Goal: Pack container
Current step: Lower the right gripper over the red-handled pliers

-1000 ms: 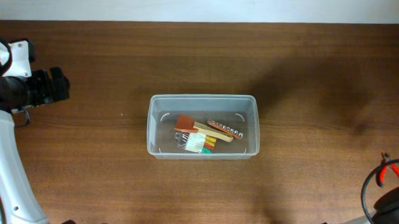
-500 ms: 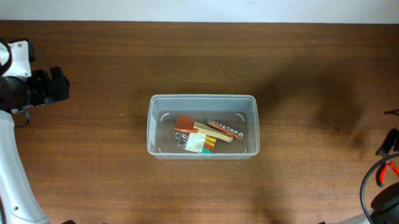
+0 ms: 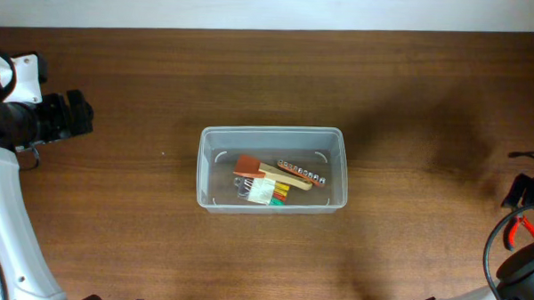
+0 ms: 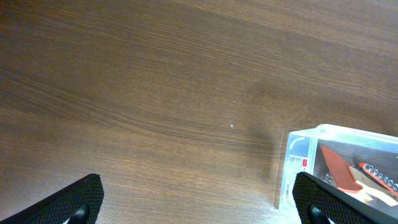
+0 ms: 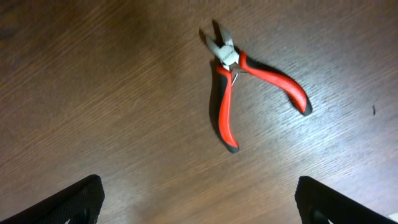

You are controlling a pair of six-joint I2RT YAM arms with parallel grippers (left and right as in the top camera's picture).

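Observation:
The container (image 3: 272,131), a clear plastic bin, stands mid-table and holds an orange-handled tool (image 3: 248,165), a strip of sockets (image 3: 302,174) and small coloured pieces. Its left end shows in the left wrist view (image 4: 297,163). My left gripper (image 3: 75,115) is open and empty over bare wood far left of the bin (image 4: 199,206). My right gripper (image 3: 520,190) is open and empty at the table's right edge (image 5: 199,208). Red-handled pliers (image 5: 225,112) lie flat on the wood ahead of its fingers; they also show in the overhead view (image 3: 521,231).
The brown wooden table (image 3: 163,75) ends at a pale wall along the back. A black cable (image 3: 489,256) loops by the right arm at the lower right.
My right gripper has come into the overhead view at the right edge, above the pliers. The left arm and the container have not moved.

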